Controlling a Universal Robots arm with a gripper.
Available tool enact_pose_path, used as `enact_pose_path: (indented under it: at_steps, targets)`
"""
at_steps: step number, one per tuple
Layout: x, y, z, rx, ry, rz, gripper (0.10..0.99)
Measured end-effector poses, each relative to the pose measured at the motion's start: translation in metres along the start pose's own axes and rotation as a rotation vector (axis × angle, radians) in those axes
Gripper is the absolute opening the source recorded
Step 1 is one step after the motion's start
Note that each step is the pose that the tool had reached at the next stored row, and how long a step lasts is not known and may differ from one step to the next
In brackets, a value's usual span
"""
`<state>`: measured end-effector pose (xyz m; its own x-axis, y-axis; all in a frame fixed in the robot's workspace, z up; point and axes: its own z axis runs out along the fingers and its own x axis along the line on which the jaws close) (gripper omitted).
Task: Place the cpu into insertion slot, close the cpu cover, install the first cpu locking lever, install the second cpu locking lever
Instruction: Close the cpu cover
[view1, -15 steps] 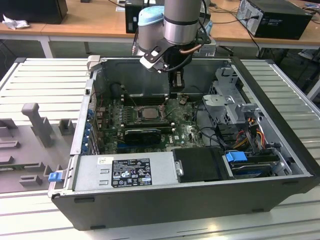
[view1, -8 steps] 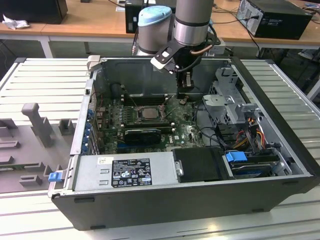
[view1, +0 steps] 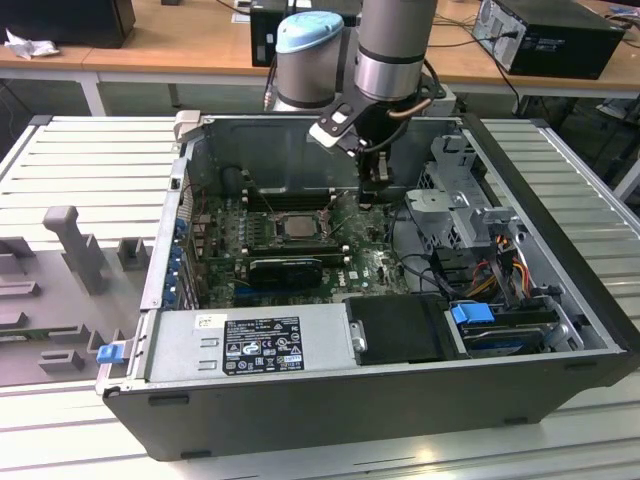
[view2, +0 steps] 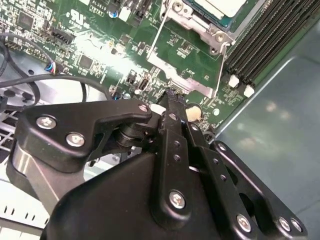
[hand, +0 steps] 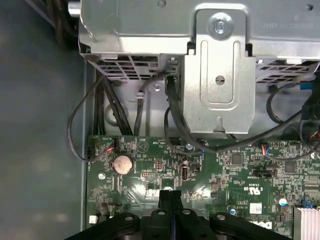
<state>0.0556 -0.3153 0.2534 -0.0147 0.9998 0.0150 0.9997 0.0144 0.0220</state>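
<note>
The end effector (view1: 372, 196) is lowered inside the open computer case (view1: 330, 405), which lies on the ribbed metal surface (view1: 80, 150). In both wrist views its two black fingers (hand: 165, 200) are pressed flat together with nothing between them. The fingertips hang just above the green motherboard (view1: 375, 262), near a coin cell battery (hand: 121, 163) and close to the case's back wall.

In the exterior view, the cpu (view1: 298, 228) sits in its socket at the middle of the board, towards the exterior view's left of the end effector and apart from it. In the second wrist view its pale top (view2: 226, 6) shows at the picture's edge, bordered by the silvery cpu cover (view2: 200, 26). The cover is not fully latched. One thin wire lever (view2: 156, 37) stands raised at one side of the socket, and a second wire lever (view2: 220, 70) stands raised at the side next to the memory slots (view2: 270, 35).

A grey metal drive bracket (hand: 220, 75) with black cables beneath it stands beside the board.
</note>
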Motion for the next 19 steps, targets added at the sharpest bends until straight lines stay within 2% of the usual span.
enact_pose_path:
  at_steps: [1,2,8,11,14,16,19]
  targets:
    - [0.0,-0.0016,0.0002,0.0,0.0,0.0,0.106]
    - [0.0001,-0.0064,0.0008,0.001,0.0002,0.0,0.106]
    - [0.0003,-0.0145,0.0008,0.001,0.0001,0.0,0.106]
    - [0.0004,-0.0261,0.0005,0.001,0.0001,0.0,0.106]
    - [0.0005,-0.0345,0.0003,0.001,0.0001,0.0,0.106]
    - [0.0007,-0.0448,0.0002,0.001,0.0001,0.0,0.106]
    - [0.0008,-0.0516,0.0004,0.001,0.0002,0.0,0.106]
